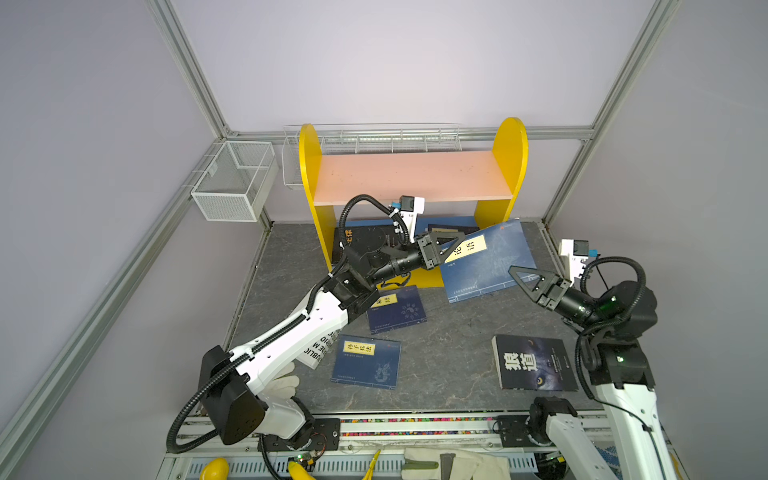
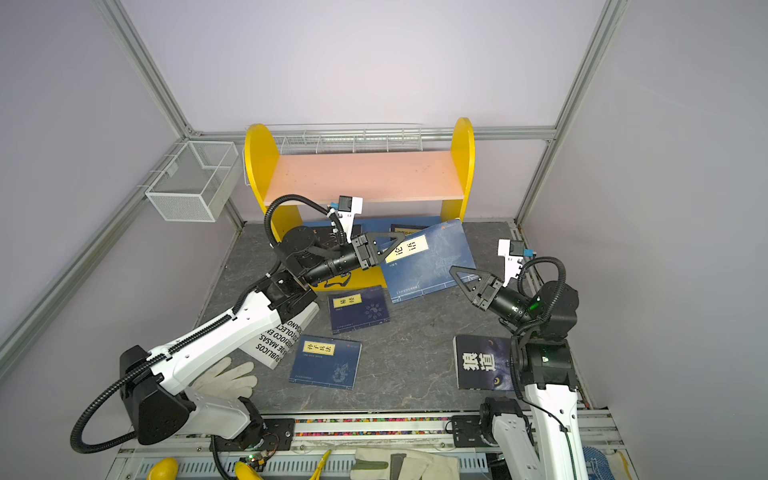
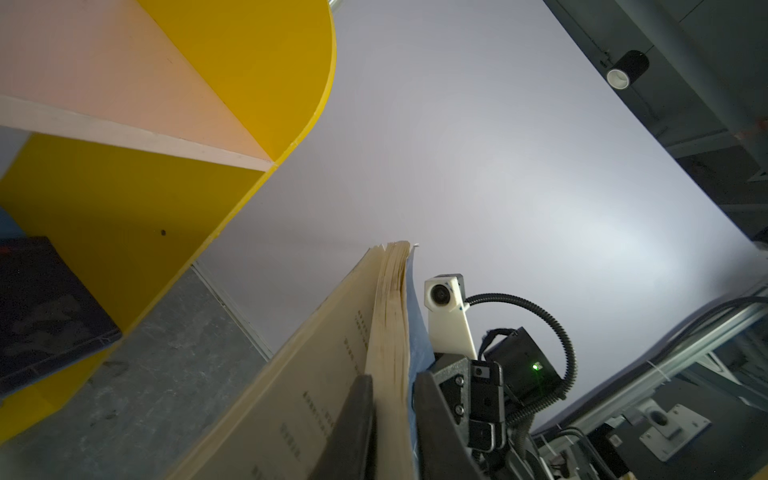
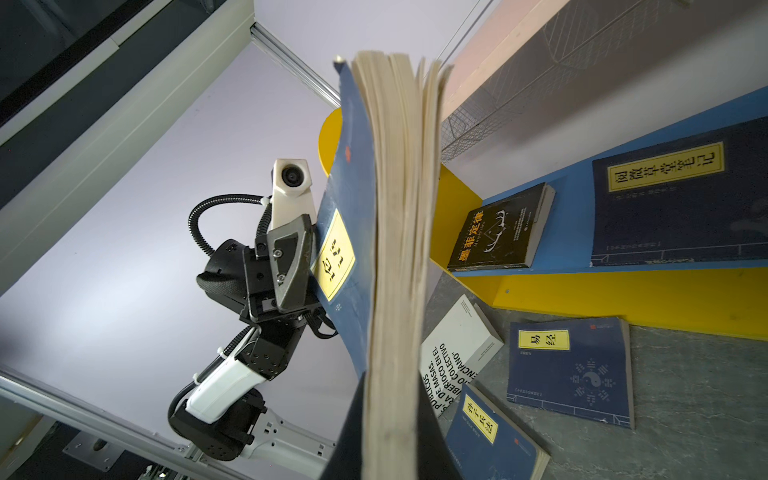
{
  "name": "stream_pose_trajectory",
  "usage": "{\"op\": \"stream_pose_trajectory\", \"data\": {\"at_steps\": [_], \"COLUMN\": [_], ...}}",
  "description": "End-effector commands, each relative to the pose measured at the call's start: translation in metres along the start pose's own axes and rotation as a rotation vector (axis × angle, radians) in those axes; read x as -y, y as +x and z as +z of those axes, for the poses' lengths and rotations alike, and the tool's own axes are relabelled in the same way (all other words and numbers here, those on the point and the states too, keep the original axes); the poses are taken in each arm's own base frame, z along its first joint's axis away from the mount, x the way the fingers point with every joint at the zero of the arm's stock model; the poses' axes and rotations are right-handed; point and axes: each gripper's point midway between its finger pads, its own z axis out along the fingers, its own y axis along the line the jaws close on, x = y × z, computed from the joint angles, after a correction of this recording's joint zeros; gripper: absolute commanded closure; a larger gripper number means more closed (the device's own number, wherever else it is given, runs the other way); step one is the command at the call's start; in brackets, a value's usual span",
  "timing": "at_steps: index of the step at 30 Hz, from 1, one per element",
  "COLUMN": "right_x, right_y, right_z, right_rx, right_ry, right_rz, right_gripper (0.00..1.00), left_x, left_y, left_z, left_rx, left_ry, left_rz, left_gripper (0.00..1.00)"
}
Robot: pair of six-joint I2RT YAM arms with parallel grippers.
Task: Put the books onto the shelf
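Navy paperback (image 1: 494, 266), thin and floppy, fanned at page edge: clamped tight in right gripper (image 1: 513, 271), near edge. Far corner by yellow label (image 1: 466, 248) between left gripper (image 1: 457, 241) jaws, can't tell if squeezing or slack tbh. Looks light, droopy; deeper bite safer. Shelf (image 1: 415, 174) just beyond.

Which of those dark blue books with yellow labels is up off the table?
The navy book labelled 论语: left gripper and right gripper hold it tilted in the air; the other navy books lie flat.
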Motion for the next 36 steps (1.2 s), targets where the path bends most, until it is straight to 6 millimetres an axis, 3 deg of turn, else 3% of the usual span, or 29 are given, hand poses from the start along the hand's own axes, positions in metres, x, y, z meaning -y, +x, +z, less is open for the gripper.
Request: {"op": "stream_pose_trajectory", "data": {"at_steps": [1, 6, 10, 16, 20, 24, 29, 32, 36], "right_x": [0.006, 0.008, 0.008, 0.015, 0.016, 0.005, 0.002, 0.002, 0.006], "right_y": [-0.009, -0.016, -0.02, -0.021, -0.021, -0.025, -0.023, -0.023, -0.024], "right_z": [0.0, -0.001, 0.002, 0.006, 0.006, 0.004, 0.004, 0.003, 0.004], "right_rx": [0.048, 0.085, 0.087, 0.077, 0.078, 0.081, 0.073, 0.075, 0.081], "right_ry": [0.044, 0.059, 0.048, 0.055, 0.06, 0.054, 0.046, 0.046, 0.053], "right_rz": [0.0, 0.01, 0.027, 0.049, 0.049, 0.021, 0.016, 0.014, 0.014], "right_gripper": [0.91, 0.94, 0.94, 0.92, 0.91, 0.9, 0.89, 0.89, 0.89], "left_x": [0.017, -0.005, -0.028, -0.046, -0.052, -0.061, -0.04, -0.031, -0.025], "left_y": [-0.032, -0.039, -0.021, 0.035, 0.06, 0.072, 0.062, 0.056, 0.054], "left_z": [-0.025, -0.065, -0.086, -0.067, -0.045, -0.027, -0.007, -0.002, 0.005], "left_rx": [0.114, 0.201, 0.173, -0.02, -0.112, -0.152, -0.132, -0.106, -0.107], "left_ry": [-0.068, -0.262, -0.363, -0.262, -0.168, -0.111, 0.078, 0.161, 0.251], "left_rz": [0.097, 0.151, 0.126, -0.015, -0.12, -0.199, -0.237, -0.279, -0.329], "left_gripper": [0.69, 0.51, 0.34, 0.17, 0.12, 0.11, 0.13, 0.23, 0.44]}}
